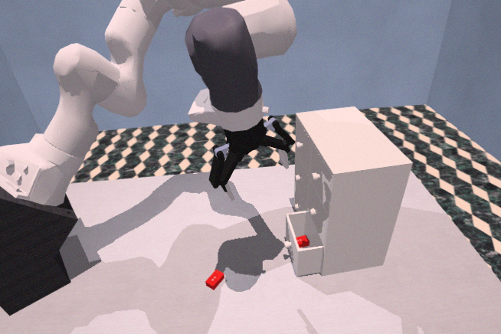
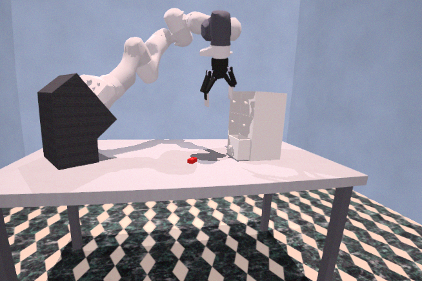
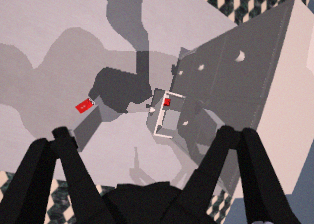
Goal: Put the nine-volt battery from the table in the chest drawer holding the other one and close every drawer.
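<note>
A red nine-volt battery [image 1: 214,279] [image 2: 191,160] [image 3: 84,105] lies on the table in front of the white chest [image 1: 361,220] [image 2: 268,125] [image 3: 284,115]. The bottom drawer [image 1: 310,260] [image 2: 241,149] on the side nearer the top and exterior views is pulled out partway and looks level. A second red battery [image 1: 302,240] [image 3: 167,102] lies inside it. The other drawers appear pushed in. My gripper [image 1: 257,178] [image 2: 219,96] [image 3: 147,111] is open and empty, pointing down high above the table. One finger is close to the chest's upper front; contact cannot be told.
The chest's front has several small protruding knobs, such as an upper knob [image 1: 316,175] [image 3: 240,56]. The arm's dark pedestal [image 1: 23,251] [image 2: 75,132] stands at the left, opposite the chest. The table's front edge [image 2: 185,193] lies beyond the loose battery.
</note>
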`<state>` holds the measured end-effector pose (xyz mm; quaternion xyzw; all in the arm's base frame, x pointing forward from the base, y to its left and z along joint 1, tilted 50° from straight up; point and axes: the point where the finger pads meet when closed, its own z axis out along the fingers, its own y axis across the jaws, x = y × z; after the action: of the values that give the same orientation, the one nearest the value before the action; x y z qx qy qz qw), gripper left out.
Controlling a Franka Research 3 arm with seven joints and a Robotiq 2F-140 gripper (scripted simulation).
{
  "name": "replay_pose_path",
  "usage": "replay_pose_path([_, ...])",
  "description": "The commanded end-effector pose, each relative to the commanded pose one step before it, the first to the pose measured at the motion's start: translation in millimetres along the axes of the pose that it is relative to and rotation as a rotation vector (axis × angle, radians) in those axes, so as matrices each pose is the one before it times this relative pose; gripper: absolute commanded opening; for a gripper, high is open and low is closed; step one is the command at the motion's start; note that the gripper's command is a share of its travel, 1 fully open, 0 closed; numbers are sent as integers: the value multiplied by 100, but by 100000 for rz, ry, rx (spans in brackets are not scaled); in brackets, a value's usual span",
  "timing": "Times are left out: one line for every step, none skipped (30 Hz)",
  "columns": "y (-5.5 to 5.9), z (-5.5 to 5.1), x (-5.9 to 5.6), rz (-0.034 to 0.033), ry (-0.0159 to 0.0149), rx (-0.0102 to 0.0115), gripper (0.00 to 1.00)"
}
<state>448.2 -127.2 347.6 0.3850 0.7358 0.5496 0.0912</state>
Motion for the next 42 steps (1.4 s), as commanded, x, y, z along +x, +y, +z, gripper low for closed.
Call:
replay_pose_path([-440, -521, 74, -24907, -1154, 3527, 100])
replay_pose_path([-58, -115, 80, -2903, -93, 1012, 100])
replay_pose_path([-57, -113, 81, -2878, -96, 1004, 100])
replay_pose_path([-55, -113, 81, -2854, -88, 995, 100])
replay_pose_path([-53, -110, 83, -2826, -95, 985, 100])
replay_pose_path([-52, -109, 83, -2798, -90, 976, 100])
replay_pose_path([-50, -108, 83, -2769, -88, 965, 100])
replay_pose_path([-48, -105, 84, -2737, -92, 954, 100])
replay_pose_path([-46, -105, 83, -2705, -83, 943, 100])
replay_pose_path([0, 0, 0, 0, 0, 0, 100])
replay_pose_path([0, 0, 0, 0, 0, 0, 100])
replay_pose_path([-44, -102, 85, -2670, -91, 931, 100])
replay_pose_path([-42, -101, 84, -2635, -83, 919, 100])
replay_pose_path([-40, -99, 84, -2598, -85, 906, 100])
replay_pose_path([-39, -97, 84, -2560, -83, 893, 100])
replay_pose_path([-37, -96, 83, -2521, -80, 879, 100])
replay_pose_path([-35, -94, 83, -2480, -82, 865, 100])
replay_pose_path([-33, -92, 82, -2440, -76, 850, 100])
replay_pose_path([-31, -90, 82, -2396, -81, 836, 100])
replay_pose_path([-30, -89, 80, -2354, -73, 820, 100])
replay_pose_path([-28, -86, 80, -2308, -78, 805, 100])
replay_pose_path([-26, -85, 78, -2263, -70, 788, 100])
replay_pose_path([-25, -83, 78, -2215, -74, 773, 100])
replay_pose_path([-23, -81, 76, -2169, -68, 756, 100])
replay_pose_path([-21, -79, 75, -2120, -70, 739, 100])
replay_pose_path([-20, -77, 74, -2071, -67, 722, 100])
replay_pose_path([0, 0, 0, 0, 0, 0, 100])
replay_pose_path([0, 0, 0, 0, 0, 0, 100])
replay_pose_path([-19, -75, 72, -2021, -64, 704, 100])
replay_pose_path([-17, -73, 71, -1970, -66, 687, 100])
replay_pose_path([-16, -72, 68, -1920, -57, 668, 100])
replay_pose_path([-15, -69, 68, -1866, -65, 652, 100])
replay_pose_path([-13, -67, 66, -1815, -57, 632, 100])
replay_pose_path([-12, -65, 63, -1750, -56, 610, 100])
replay_pose_path([-11, -62, 62, -1681, -57, 587, 100])
replay_pose_path([-10, -60, 59, -1629, -50, 567, 100])
replay_pose_path([-9, -57, 57, -1552, -51, 541, 100])
replay_pose_path([-8, -55, 55, -1485, -50, 518, 100])
replay_pose_path([-7, -53, 52, -1433, -44, 499, 100])
replay_pose_path([-6, -51, 50, -1367, -44, 476, 100])
replay_pose_path([-6, -48, 48, -1296, -44, 453, 100])
replay_pose_path([-5, -46, 46, -1245, -40, 434, 100])
